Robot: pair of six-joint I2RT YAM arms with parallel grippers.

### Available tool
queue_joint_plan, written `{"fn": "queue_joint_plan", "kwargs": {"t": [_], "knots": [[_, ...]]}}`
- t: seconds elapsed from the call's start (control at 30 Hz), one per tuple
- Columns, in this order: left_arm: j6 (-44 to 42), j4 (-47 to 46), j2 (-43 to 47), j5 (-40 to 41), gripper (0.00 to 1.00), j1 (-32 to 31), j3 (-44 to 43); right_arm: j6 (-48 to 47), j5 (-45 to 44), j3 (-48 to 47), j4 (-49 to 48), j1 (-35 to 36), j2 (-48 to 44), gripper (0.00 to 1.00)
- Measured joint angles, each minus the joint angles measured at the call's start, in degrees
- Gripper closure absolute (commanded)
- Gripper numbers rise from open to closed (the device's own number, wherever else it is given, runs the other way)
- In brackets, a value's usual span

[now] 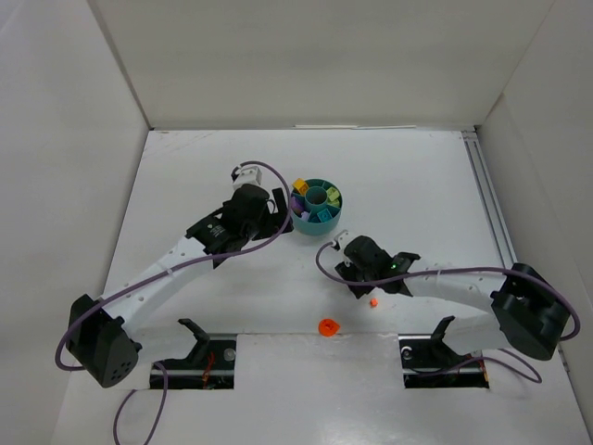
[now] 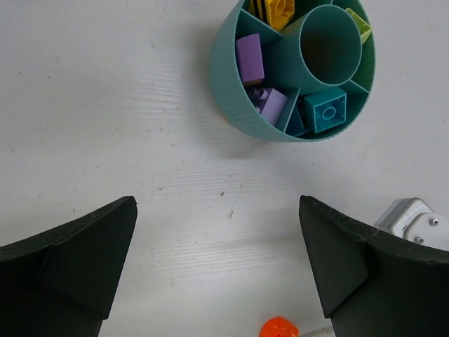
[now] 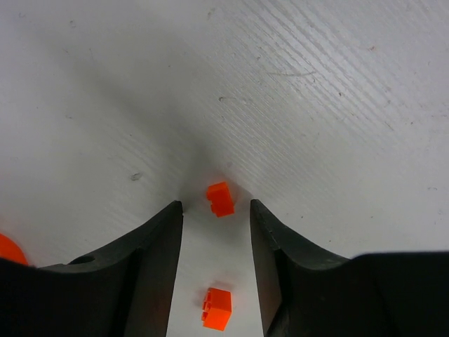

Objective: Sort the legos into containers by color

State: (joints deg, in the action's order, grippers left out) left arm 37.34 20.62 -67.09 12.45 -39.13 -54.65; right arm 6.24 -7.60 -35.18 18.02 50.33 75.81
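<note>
Right wrist: right hand (image 3: 215,208) spread around 1 orange lego (image 3: 220,199).

Dish (image 2: 231,105) sits mid-table (image 1: 417,185), pieces (image 2: 250,60) in its outer sections. Left gripper (image 2: 217,200) just left of it. Right gripper (image 3: 215,203) nearer, rightward, straddling one small piece (image 3: 220,199); second small piece (image 3: 217,307) nearer than its tips, to the right; round piece (image 1: 327,326) nearest.

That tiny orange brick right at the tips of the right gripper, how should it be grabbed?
Probably by its two opposite flat sides, coming straight down from above. The orange brick lies low on the table, slightly askew inside the open right gripper, so a small wrist turn should square the grip to its faces.
</note>
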Motion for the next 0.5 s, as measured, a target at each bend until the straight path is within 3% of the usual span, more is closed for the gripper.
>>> {"fn": "queue_joint_plan", "kwargs": {"t": [0.13, 0.5], "knots": [[0.1, -0.9, 0.1, -0.1, 0.00, 0.0, 0.0, 0.7, -0.5, 0.3, -0.1, 0.0, -0.1, 0.55], [0.2, -1.1, 0.1, 0.0, 0.00, 0.0, 0.0, 1.8, -0.6, 0.0, -2.1, 0.0, 1.1, 0.78]]}}
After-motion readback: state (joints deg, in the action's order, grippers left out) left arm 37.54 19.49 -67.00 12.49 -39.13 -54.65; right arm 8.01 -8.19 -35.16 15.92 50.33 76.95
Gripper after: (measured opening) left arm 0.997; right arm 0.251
